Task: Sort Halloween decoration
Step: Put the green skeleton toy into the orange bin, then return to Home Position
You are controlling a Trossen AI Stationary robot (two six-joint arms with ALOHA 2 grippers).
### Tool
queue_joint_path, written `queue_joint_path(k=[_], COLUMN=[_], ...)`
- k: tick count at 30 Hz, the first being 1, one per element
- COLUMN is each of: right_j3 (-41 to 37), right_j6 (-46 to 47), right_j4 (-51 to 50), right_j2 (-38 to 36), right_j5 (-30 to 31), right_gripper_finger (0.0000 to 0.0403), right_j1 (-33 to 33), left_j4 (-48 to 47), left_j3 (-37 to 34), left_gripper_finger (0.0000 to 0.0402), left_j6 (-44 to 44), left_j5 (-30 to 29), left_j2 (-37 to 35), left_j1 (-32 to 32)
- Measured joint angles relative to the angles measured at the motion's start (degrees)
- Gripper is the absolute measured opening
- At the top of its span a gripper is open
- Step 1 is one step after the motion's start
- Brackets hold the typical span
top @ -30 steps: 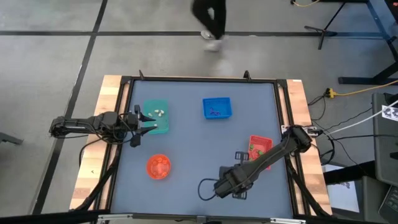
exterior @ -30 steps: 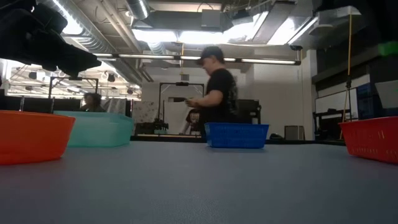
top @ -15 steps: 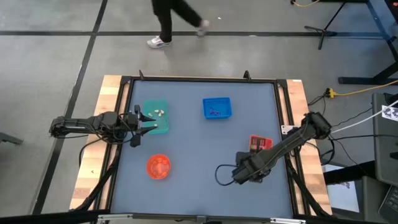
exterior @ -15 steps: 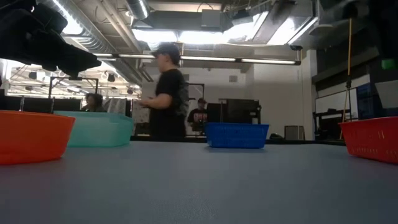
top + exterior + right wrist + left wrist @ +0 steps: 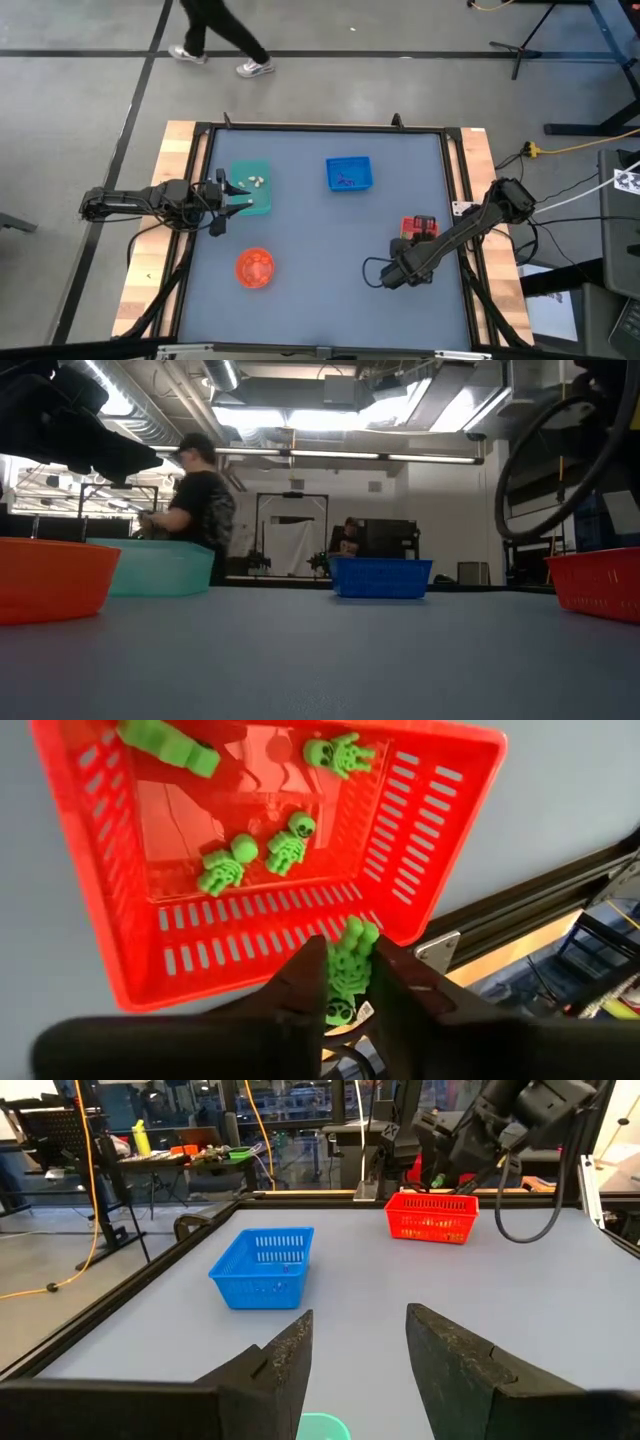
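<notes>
Green skeleton [image 5: 347,967] seemingly pinched above slotted red tray [image 5: 420,830].

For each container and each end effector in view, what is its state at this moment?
Red plastic slotted basket: upright, holds green skeleton figures.
Blue plastic basket: upright, small dark pieces inside.
Teal tray: holds pale trinkets.
Orange round bowl: holds orange pieces.
Right end effector: shut on one green skeleton, above the red basket's rim.
Left end effector: open, empty, at the teal tray.
</notes>
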Motion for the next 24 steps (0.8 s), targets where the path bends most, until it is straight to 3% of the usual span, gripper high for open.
queue_joint_path(k=[12,24], right_j3=[-0.33,-0.33], right_j6=[0.02,0.04], right_j4=[0.09,0.15], right_j2=[0.0,0.0], right_j5=[-0.02,-0.06], right_gripper_finger=[0.0198,0.0215], right_j1=[0.02,0.02], left_j4=[-0.01,-0.02], left_j3=[0.01,0.01], left_gripper_finger=[0.0148,0.0148], left_j6=[0.0,0.0], left_j5=[0.0,-0.02], left_j2=[0.0,0.0], left_j1=[0.0,0.0])
